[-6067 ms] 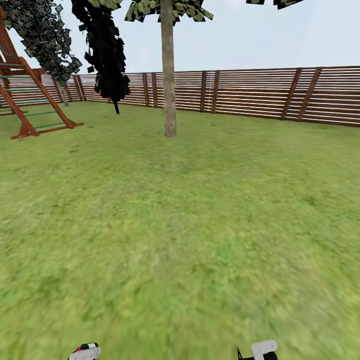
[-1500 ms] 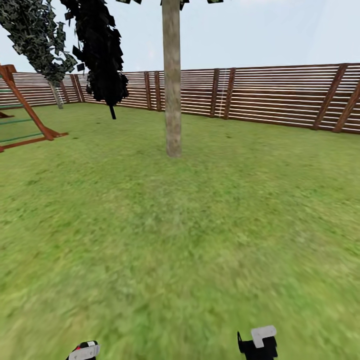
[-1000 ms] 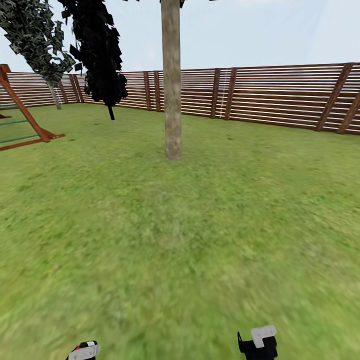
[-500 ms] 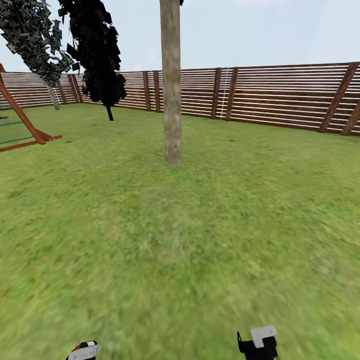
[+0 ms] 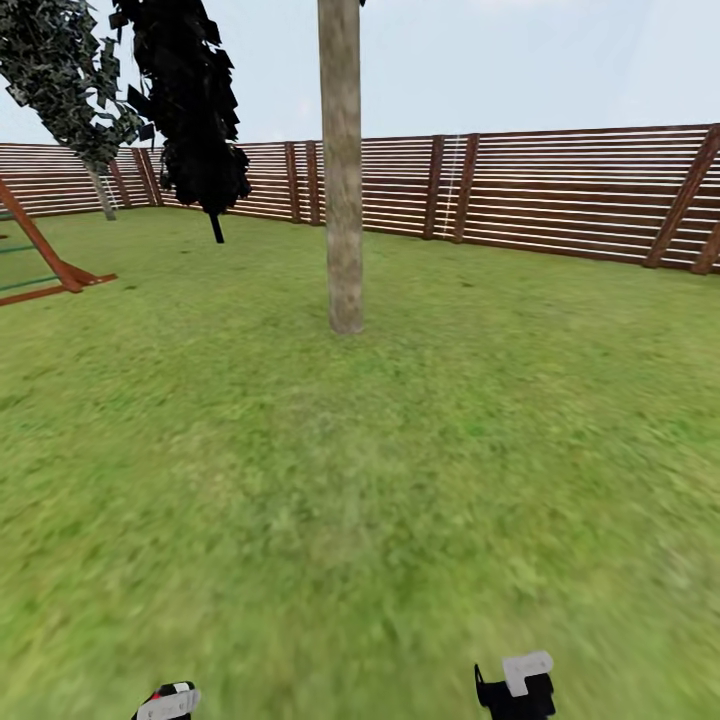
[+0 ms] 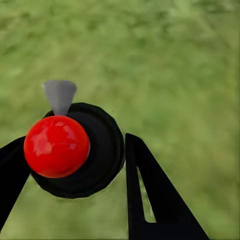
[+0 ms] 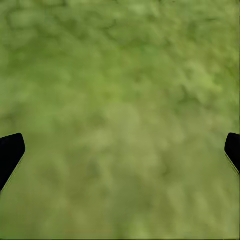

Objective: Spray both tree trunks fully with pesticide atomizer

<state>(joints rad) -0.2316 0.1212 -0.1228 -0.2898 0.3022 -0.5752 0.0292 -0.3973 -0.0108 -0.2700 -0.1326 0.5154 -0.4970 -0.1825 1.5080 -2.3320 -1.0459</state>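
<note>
The lawn [image 5: 400,480] spreads green across the whole garden, closed at the far side by a brown slatted wooden fence [image 5: 560,190]. Straight ahead stands 1 tall tree, its pale grey-brown tree trunk [image 5: 342,170] upright and a little wider at the foot, rising out of the top of the head view. To its left is a black cone-shaped tree [image 5: 190,100], and further left a lighter leafy tree [image 5: 70,70] leaning by the fence. At the left edge sits the leg of a red-brown wooden play frame [image 5: 40,250].

Low in the head view, the 2 arms just peek in: the left gripper [image 5: 168,702] with a speck of red on it, and the right gripper [image 5: 515,685], well apart from each other.

In the left wrist view, the left gripper [image 6: 75,170] has its black fingers [image 6: 150,195] closed onto the pesticide atomizer [image 6: 82,152], 1 on each side of the dark round body and touching it. The bottle's long axis runs along the fingers, so it is seen end on, its red top [image 6: 56,146] facing the camera and a small grey nozzle [image 6: 60,95] jutting out sideways from under it. Grass lies beyond it.

In the right wrist view, the right gripper [image 7: 120,150] has its fingers [image 7: 10,152] spread wide, with nothing but blurred grass between them.
</note>
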